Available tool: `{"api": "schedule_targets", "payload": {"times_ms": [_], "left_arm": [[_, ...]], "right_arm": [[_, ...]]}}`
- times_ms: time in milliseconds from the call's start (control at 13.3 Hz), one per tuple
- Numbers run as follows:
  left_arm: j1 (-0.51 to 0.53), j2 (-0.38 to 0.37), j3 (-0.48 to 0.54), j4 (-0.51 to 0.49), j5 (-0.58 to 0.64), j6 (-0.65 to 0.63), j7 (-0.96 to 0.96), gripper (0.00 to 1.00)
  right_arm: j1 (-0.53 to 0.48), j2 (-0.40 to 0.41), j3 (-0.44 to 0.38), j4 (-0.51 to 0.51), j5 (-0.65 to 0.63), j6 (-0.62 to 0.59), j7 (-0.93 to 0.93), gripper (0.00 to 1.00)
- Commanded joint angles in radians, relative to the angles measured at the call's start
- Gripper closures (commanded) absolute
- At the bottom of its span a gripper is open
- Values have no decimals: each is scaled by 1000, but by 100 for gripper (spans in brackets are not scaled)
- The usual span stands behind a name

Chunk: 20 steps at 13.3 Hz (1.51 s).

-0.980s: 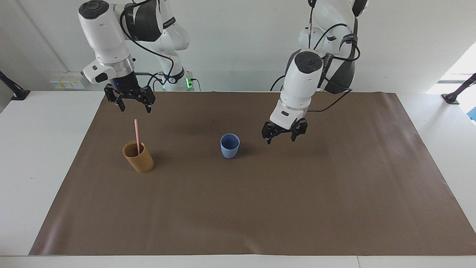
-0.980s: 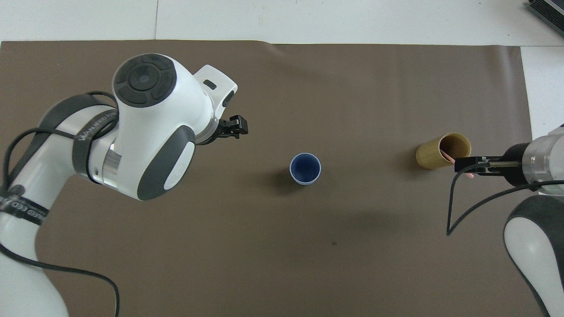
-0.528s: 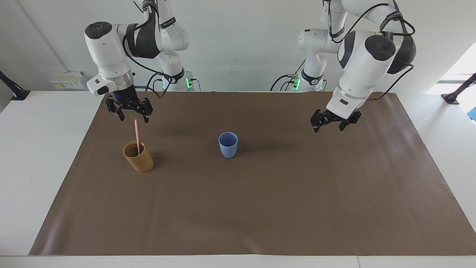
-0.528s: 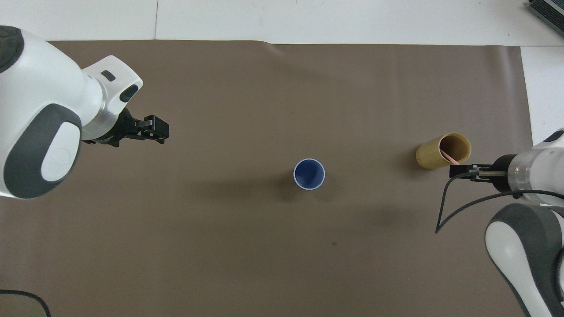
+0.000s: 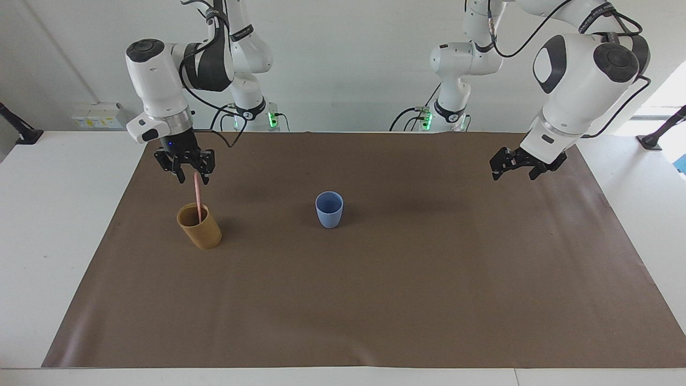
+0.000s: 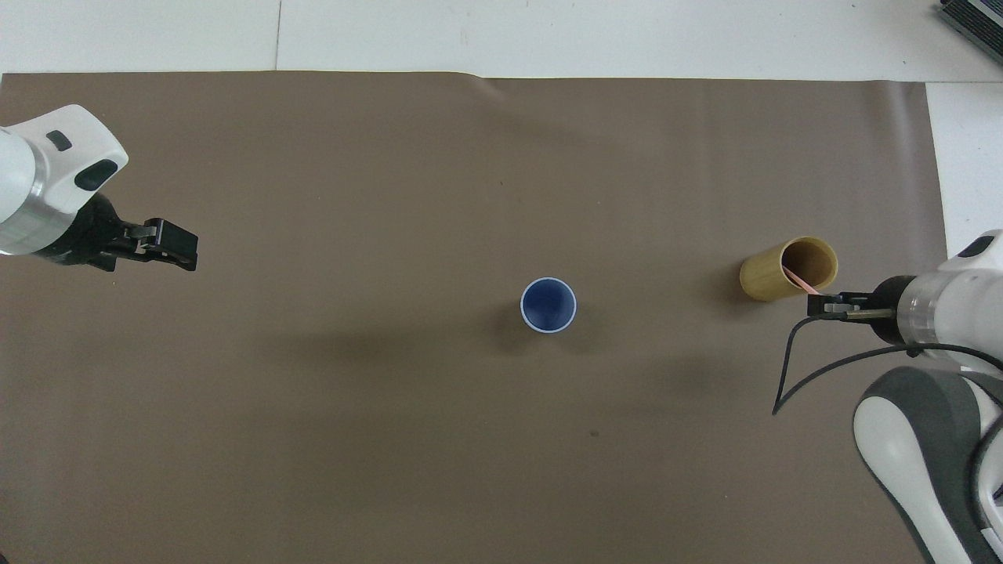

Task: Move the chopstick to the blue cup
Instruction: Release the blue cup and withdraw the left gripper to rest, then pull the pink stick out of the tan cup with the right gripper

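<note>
While the pink chopstick (image 5: 198,196) stands upright in the tan-brown cup (image 5: 199,225), leaning a little against the cup's rim on the side nearer the robots, the right gripper (image 5: 185,170) hangs straight down over it at the right arm's end of the table. The stick's top end sits between the gripper's black fingers. Whether they have actually pinched it I cannot tell from either view; the fingers look drawn partway in around the stick, but a firm grip does not show. In the overhead view the same gripper (image 6: 827,307) reaches in just beside the tan-brown cup's mouth (image 6: 788,269), with a short pink sliver of the stick (image 6: 796,279) showing at the cup's rim.

The blue cup (image 5: 329,209) stands upright near the middle of the brown mat (image 5: 375,300), well apart from the tan-brown cup and with nothing visible inside it; from above its dark blue interior (image 6: 548,305) is plain.

The left gripper (image 5: 513,165) is moving away through the air over the mat at the left arm's end, well apart from both cups, its fingers spread and holding nothing. From overhead it (image 6: 174,245) shows at the edge of the view, pointing toward the table's middle.
</note>
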Motion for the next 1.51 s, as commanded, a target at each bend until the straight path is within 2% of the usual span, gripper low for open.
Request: {"api": "schedule_targets", "payload": {"times_ms": [0,302,603,905,1206,1432], "left_arm": [[40,-56,-11,-9,2,-39,58,0],[40,-58,-10,109,6,-164,66,0],[40,-127,6,74,-2,-200,72,0],[42,-122,6,80,-2,-203,74,0],[39,-128,4,97,-10,-199,74,0],[40,-135,6,94,-10,-202,74,0]], "right_arm": [[-15,-10,6,-15,0,-8,-65,96],[-17,-1,6,-1,1,-20,-82,100],[-18,17,6,75,1,-52,-99,100],[-12,39,7,252,1,-280,-93,100],[-1,40,17,381,4,-460,-64,100],[35,57,25,439,3,-503,89,100]]}}
